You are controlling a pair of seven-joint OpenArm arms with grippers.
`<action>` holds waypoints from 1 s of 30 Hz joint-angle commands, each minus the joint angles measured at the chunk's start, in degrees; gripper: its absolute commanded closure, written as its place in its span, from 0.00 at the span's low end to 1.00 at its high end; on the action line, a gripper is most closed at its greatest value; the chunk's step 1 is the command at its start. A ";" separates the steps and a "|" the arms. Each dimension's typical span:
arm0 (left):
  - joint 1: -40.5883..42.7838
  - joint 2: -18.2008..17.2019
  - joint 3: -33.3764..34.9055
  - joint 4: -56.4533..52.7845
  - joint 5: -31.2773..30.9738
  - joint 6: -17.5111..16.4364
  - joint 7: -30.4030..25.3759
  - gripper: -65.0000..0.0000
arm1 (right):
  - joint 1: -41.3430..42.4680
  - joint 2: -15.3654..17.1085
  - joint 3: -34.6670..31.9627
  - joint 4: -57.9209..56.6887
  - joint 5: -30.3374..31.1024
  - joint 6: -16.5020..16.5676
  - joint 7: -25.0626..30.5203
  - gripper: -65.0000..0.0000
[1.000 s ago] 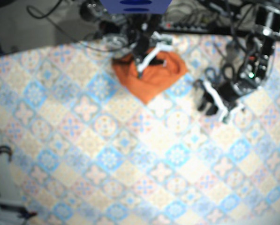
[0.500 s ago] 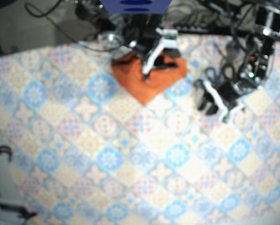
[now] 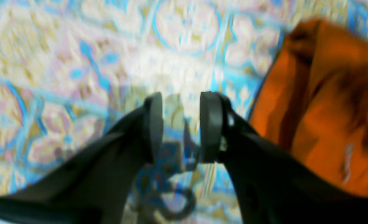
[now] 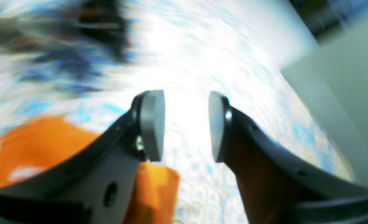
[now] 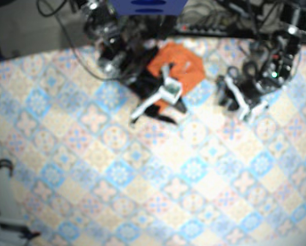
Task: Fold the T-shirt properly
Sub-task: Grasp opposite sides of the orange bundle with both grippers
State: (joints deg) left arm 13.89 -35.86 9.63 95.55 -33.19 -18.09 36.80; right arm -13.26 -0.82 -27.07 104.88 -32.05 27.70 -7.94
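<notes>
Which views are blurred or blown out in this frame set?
Right wrist: strong motion smear, tablecloth blown out to white beyond the right gripper. Left wrist: milder blur, orange T-shirt readable. Base: soft overall, no sharp edges anywhere.

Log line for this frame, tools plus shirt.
orange fabric T-shirt: compact bundle, far edge of patterned tablecloth | left tool: open, empty, beside shirt | right tool: open, empty, at shirt's edge

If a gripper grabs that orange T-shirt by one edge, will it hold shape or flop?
Probably floppy: the T-shirt lies bunched in soft folds, so lifting one edge would likely let it droop and unfold. It looks thin and light. A push would probably wrinkle it rather than slide it.
</notes>
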 commanded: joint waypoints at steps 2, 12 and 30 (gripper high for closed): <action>1.19 -1.37 -0.53 0.76 1.06 -0.07 -1.32 0.69 | 1.78 -0.28 2.50 -1.01 5.81 -0.06 1.04 0.65; 6.02 -1.29 -0.18 0.85 12.40 -0.16 5.89 0.69 | 1.96 2.71 3.29 -4.00 8.54 -0.06 -13.37 0.86; 5.49 -3.75 7.91 3.05 12.57 -0.16 6.32 0.69 | -3.93 4.47 3.11 -0.84 3.70 -0.06 -30.43 0.95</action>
State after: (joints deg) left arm 19.51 -38.76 17.98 97.69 -20.53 -18.26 43.64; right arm -17.37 3.81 -23.97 102.87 -28.32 27.97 -39.29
